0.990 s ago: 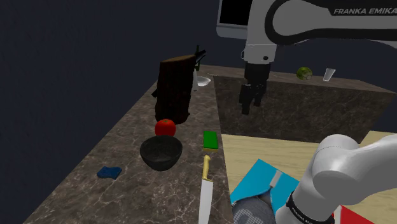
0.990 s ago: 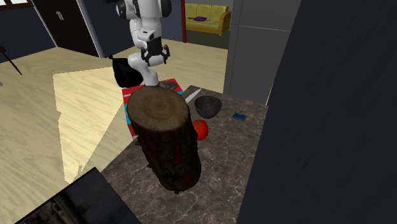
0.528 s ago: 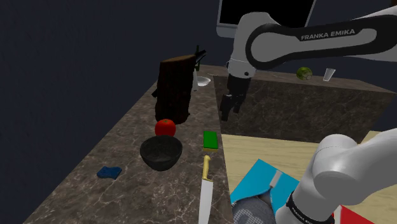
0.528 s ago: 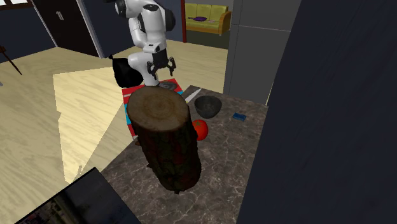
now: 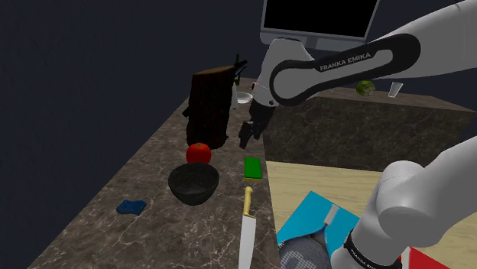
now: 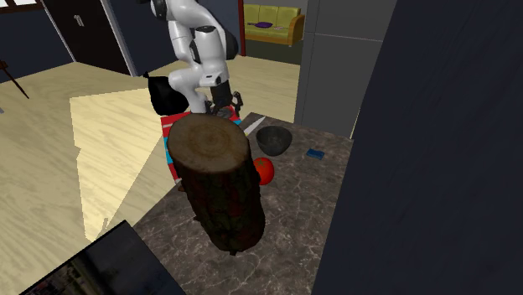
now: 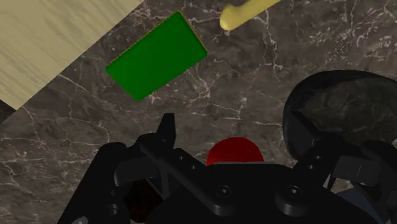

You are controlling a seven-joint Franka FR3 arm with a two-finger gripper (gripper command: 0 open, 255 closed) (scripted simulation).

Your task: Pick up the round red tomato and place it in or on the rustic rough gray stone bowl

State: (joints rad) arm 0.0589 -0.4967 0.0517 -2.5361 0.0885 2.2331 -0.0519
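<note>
Shoulder view, left to right. Blue pad flat on the dark marble surface, well apart from the rest. Next, dark grey bowl, upright. Red tomato on the surface just behind the bowl, at the foot of a brown log standing on end. Yellow-handled knife along the surface's right edge, blade toward the camera. Flat green block just beyond the handle. Hand hanging over the surface, between log and block in this view, clear of the tomato. Wrist view: fingers spread apart, clasping nothing. Tomato partly seen between them, untouched, bowl close beside it.
</note>
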